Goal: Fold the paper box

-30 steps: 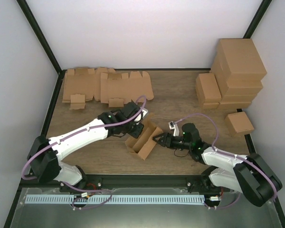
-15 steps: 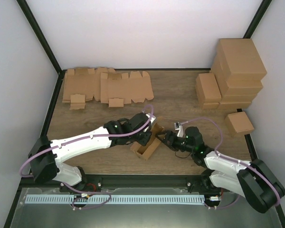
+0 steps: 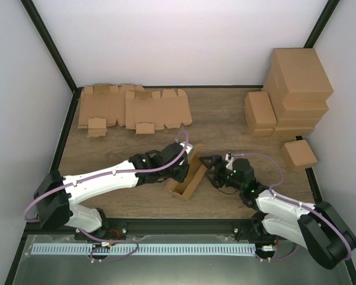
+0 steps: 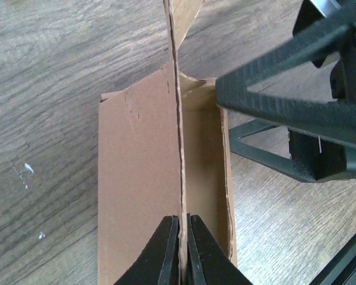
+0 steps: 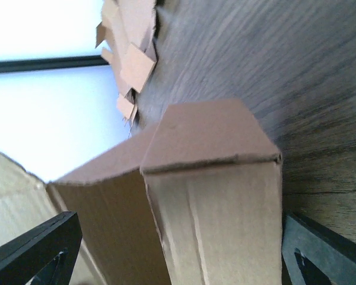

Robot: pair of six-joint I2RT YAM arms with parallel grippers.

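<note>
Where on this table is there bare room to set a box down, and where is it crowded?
Bare wood: back middle, between the flat blanks and the stacked cartons; left side, between the blanks and the left arm. Crowded: centre, where the left pincer and right pincer flank the paper box.

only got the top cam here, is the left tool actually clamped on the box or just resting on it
observer: clamped. the left wrist view shows the left tool shut on the edge of an upright panel of the paper box.
operator: and is the right tool closed on it too
observer: no. the right wrist view shows the right tool open, its jaws standing either side of the box's end.
</note>
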